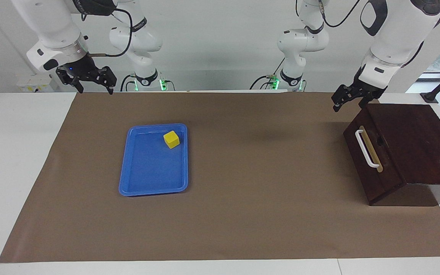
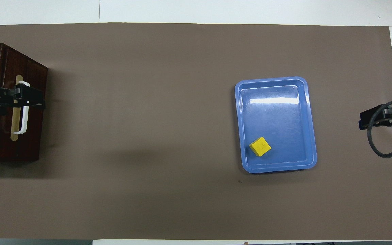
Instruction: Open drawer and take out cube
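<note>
Yellow against blue, the cube (image 1: 171, 139) already lies in the blue tray (image 1: 128, 168), in the corner nearer the robots, while the drawer (image 1: 372, 160) sits closed in its dark wooden box (image 1: 414, 141) at the left arm's end of the table — judged from this, the cube is out and little is left to do. Raised, the left gripper (image 1: 348, 101) hangs over the box's edge above the white handle (image 1: 367, 149), and the right gripper (image 1: 90, 82) waits over the mat's edge at its own end, fingers apart and empty; the left gripper's fingers are apart too — nothing stands between tray and box but the bare brown mat (image 1: 262, 191).

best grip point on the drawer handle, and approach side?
Grip the white bar handle at mid-span, coming from in front of the drawer. The bar stands off the tan strip, leaving finger room around it. The left gripper hangs closest, above the box.
</note>
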`<action>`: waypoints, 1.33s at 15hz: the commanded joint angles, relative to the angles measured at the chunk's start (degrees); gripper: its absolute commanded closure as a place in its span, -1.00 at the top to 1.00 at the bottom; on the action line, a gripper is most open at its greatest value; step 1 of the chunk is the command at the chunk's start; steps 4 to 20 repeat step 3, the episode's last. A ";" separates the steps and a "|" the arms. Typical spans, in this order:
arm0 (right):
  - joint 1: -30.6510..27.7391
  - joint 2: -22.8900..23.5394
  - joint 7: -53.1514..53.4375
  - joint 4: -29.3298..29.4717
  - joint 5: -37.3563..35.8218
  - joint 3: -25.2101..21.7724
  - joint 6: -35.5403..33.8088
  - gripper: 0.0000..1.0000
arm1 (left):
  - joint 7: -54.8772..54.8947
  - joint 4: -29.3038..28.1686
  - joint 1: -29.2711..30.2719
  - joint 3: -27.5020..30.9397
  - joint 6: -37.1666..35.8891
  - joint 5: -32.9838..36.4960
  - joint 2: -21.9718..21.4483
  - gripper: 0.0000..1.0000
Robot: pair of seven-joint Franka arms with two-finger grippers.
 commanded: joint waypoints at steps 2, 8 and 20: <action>-1.26 0.15 -1.09 0.59 -0.10 0.68 0.42 1.00 | 1.16 -1.38 -0.86 0.81 -1.10 -0.64 -1.80 1.00; -1.44 0.15 -1.18 0.59 -0.10 0.68 0.42 1.00 | 1.34 -1.38 -0.86 0.81 -1.10 -0.64 -1.80 1.00; -1.44 0.15 -1.18 0.59 -0.10 0.68 0.42 1.00 | 1.34 -1.38 -0.86 0.81 -1.10 -0.64 -1.80 1.00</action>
